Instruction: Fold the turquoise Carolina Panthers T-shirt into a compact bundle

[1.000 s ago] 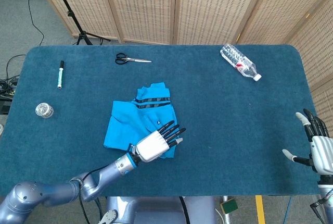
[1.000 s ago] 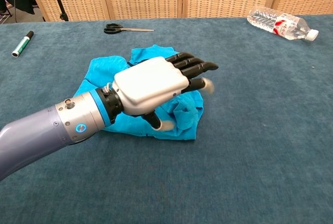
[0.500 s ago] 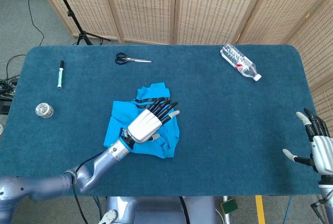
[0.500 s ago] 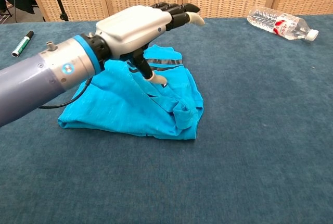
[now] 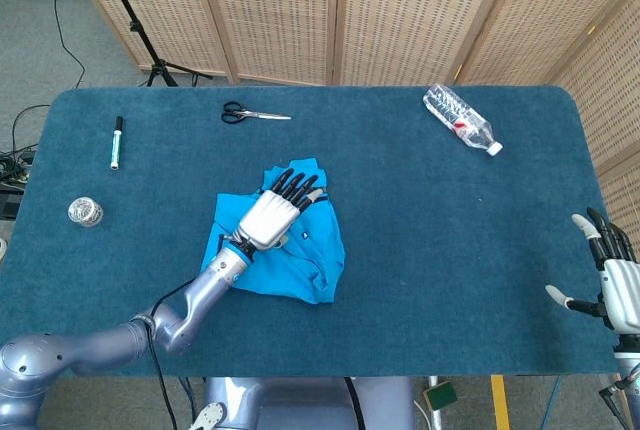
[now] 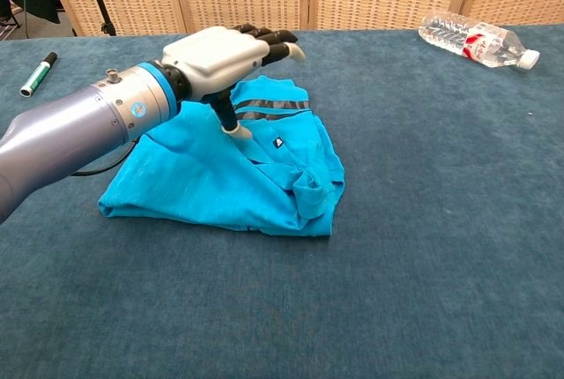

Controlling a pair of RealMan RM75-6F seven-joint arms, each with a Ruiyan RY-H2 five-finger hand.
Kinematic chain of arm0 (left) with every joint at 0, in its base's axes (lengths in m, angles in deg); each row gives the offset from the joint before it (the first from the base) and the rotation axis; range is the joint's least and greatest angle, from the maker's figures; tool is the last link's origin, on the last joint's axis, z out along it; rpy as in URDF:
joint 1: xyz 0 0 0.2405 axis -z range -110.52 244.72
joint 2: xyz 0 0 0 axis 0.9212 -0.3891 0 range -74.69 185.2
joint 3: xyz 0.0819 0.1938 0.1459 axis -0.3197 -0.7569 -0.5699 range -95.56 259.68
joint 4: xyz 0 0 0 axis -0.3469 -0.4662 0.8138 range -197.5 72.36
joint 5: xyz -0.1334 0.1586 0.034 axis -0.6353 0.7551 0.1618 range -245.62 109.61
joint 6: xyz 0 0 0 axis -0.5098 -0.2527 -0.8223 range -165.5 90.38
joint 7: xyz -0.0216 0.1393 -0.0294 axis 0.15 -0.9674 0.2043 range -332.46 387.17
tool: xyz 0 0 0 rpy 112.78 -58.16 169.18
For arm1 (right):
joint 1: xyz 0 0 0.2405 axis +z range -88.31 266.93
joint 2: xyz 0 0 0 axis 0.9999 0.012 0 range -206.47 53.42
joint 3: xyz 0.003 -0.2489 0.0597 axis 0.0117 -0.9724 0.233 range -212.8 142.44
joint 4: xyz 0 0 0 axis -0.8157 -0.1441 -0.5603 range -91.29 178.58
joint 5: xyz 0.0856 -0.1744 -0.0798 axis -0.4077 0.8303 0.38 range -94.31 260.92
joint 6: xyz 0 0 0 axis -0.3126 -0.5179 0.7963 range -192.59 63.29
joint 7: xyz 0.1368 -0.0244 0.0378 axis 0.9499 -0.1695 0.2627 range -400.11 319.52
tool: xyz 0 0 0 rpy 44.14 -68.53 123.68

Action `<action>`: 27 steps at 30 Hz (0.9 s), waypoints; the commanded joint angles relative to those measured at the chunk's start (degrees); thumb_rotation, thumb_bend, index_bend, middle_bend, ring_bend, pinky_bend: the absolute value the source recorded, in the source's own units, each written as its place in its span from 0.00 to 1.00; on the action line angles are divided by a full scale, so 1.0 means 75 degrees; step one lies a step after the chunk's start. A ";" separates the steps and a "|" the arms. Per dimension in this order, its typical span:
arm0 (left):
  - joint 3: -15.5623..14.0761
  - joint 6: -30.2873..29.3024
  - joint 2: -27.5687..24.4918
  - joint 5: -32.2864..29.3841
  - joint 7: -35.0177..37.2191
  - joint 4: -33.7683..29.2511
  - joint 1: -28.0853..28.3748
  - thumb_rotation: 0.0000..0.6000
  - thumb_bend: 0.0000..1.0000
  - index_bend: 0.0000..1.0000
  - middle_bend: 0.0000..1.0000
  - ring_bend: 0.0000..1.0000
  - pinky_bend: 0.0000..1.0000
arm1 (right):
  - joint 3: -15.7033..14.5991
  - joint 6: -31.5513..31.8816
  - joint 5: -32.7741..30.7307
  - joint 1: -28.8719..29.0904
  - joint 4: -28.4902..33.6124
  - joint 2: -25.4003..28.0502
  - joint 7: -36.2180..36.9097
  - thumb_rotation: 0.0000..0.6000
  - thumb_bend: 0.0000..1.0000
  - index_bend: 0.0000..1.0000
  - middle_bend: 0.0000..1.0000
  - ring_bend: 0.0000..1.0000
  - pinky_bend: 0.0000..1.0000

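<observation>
The turquoise T-shirt (image 5: 312, 252) lies partly folded and rumpled on the blue table, its dark-striped collar edge (image 6: 273, 105) at the far side. My left hand (image 5: 271, 214) hovers over the shirt's (image 6: 220, 187) far middle with its fingers stretched out and spread, holding nothing. In the chest view that left hand (image 6: 222, 53) has its thumb pointing down close to the fabric; I cannot tell whether it touches. My right hand (image 5: 612, 278) stays at the table's near right corner, fingers spread and empty, seen only in the head view.
Black scissors (image 5: 254, 114) lie at the far side, a plastic bottle (image 5: 461, 120) at the far right. A marker (image 5: 116, 142) and a small round object (image 5: 86, 212) sit at the left. Wicker screens stand behind the table.
My left hand has lifted from the shirt's near right corner and moved back and left, over the collar end. The shirt and my right hand have stayed put.
</observation>
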 commanded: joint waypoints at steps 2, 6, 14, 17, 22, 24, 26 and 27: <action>-0.0115 0.0113 0.0159 -0.0103 0.0231 0.0368 -0.0014 1.00 0.12 0.12 0.00 0.00 0.00 | 0.0004 -0.0017 -0.0014 0.0007 0.0001 -0.0008 -0.0012 1.00 0.00 0.00 0.00 0.00 0.00; -0.0290 -0.0107 0.0037 0.0008 0.0419 0.0274 -0.0197 1.00 0.12 0.12 0.00 0.00 0.00 | 0.0008 -0.0035 -0.0033 0.0012 -0.0015 -0.0018 -0.0025 1.00 0.00 0.00 0.00 0.00 0.00; -0.0726 -0.0291 -0.0335 0.0131 0.0731 0.0089 -0.0632 1.00 0.12 0.12 0.00 0.00 0.00 | 0.0016 -0.0075 -0.0049 0.0033 -0.0037 -0.0031 -0.0027 1.00 0.00 0.00 0.00 0.00 0.00; -0.0789 -0.0172 -0.0319 0.0067 0.0695 0.0157 -0.0666 1.00 0.12 0.12 0.00 0.00 0.00 | 0.0011 -0.0087 -0.0045 0.0039 -0.0034 -0.0039 -0.0047 1.00 0.00 0.00 0.00 0.00 0.00; -0.0834 -0.0055 -0.0213 0.0051 0.0814 0.0270 -0.0672 1.00 0.12 0.12 0.00 0.00 0.00 | 0.0015 -0.0097 -0.0057 0.0044 -0.0027 -0.0046 -0.0073 1.00 0.00 0.00 0.00 0.00 0.00; -0.0785 -0.0030 -0.0137 0.0033 0.0856 0.0353 -0.0635 1.00 0.13 0.13 0.00 0.00 0.00 | 0.0013 -0.0112 -0.0060 0.0051 -0.0027 -0.0051 -0.0094 1.00 0.00 0.00 0.00 0.00 0.00; -0.0708 0.0046 -0.0055 -0.0006 0.0890 0.0417 -0.0559 1.00 0.13 0.16 0.00 0.00 0.00 | 0.0007 -0.0122 -0.0054 0.0057 -0.0024 -0.0059 -0.0115 1.00 0.00 0.00 0.00 0.00 0.00; -0.0682 0.0062 -0.0020 -0.0002 0.0871 0.0439 -0.0519 1.00 0.14 0.17 0.00 0.00 0.00 | 0.0006 -0.0124 -0.0052 0.0058 -0.0022 -0.0061 -0.0122 1.00 0.00 0.00 0.00 0.00 0.00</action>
